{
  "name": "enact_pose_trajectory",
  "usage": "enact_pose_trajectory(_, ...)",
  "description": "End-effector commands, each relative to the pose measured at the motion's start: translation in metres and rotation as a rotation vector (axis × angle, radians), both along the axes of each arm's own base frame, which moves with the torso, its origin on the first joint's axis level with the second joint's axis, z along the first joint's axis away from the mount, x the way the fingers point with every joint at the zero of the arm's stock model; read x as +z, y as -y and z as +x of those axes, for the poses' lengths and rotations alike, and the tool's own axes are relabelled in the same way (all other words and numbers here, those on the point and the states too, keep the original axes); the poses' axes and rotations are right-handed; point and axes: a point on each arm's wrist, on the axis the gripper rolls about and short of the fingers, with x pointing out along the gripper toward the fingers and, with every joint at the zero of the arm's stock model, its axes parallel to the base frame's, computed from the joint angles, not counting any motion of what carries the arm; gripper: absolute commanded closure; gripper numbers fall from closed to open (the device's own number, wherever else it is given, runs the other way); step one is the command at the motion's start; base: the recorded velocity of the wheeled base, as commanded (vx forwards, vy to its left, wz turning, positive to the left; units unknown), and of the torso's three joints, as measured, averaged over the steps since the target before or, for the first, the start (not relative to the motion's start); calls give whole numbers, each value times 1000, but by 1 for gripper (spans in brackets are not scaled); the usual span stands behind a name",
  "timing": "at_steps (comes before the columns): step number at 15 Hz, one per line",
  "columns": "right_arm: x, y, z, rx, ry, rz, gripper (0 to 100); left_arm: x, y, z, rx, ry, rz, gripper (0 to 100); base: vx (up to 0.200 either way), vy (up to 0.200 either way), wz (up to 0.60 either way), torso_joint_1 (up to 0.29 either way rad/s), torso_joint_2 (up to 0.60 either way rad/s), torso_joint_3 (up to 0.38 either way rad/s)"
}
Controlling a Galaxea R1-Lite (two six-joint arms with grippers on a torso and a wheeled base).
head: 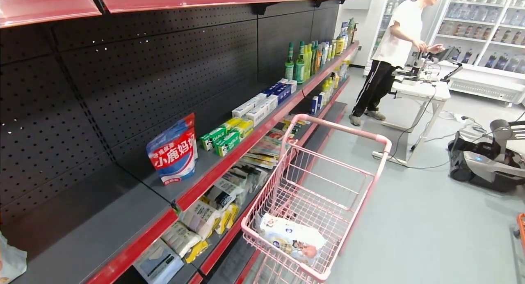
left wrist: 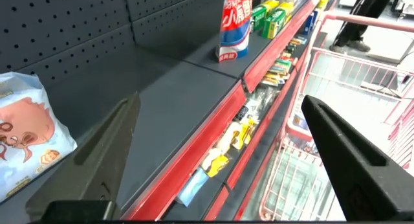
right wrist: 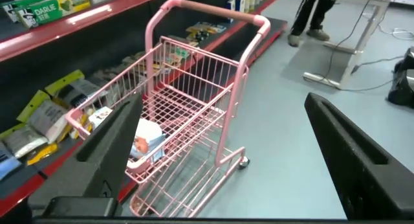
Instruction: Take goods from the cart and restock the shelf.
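Grey, red-edged shelf (head: 123,218) runs along my left; beside it stands the pink wire cart (head: 340,130), a white printed pack (head: 289,237) lying flat in its basket. My left claw (left wrist: 220,102) gapes wide over the shelf, my right claw (right wrist: 223,101) wide above the cart.

**A shop aisle, stocked for sale**

Long tiers of red-edged shelf (head: 229,161) with black pegboard backing (head: 123,70) run down one side. They carry rows of boxed goods (head: 225,138), green bottles (head: 301,62) and a standing pouch (head: 174,152), with flat packets (head: 205,218) on the tier below. A pink wire cart (head: 340,130) stands beside them. At the far end, glass-fronted coolers (head: 484,25) hold rows of drinks.
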Motion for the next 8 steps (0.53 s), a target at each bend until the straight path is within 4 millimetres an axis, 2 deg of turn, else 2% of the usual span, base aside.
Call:
enact_pose_trajectory(1,1,0,2,0,-24,-1,0,0,0,0,0,-1,0,0,0,0,0,0,0,0)
enact_pose_trajectory(8,3,0,2,-3,-29,-48,0,0,0,0,0,0,0,0,0,0,0,0,0,0)
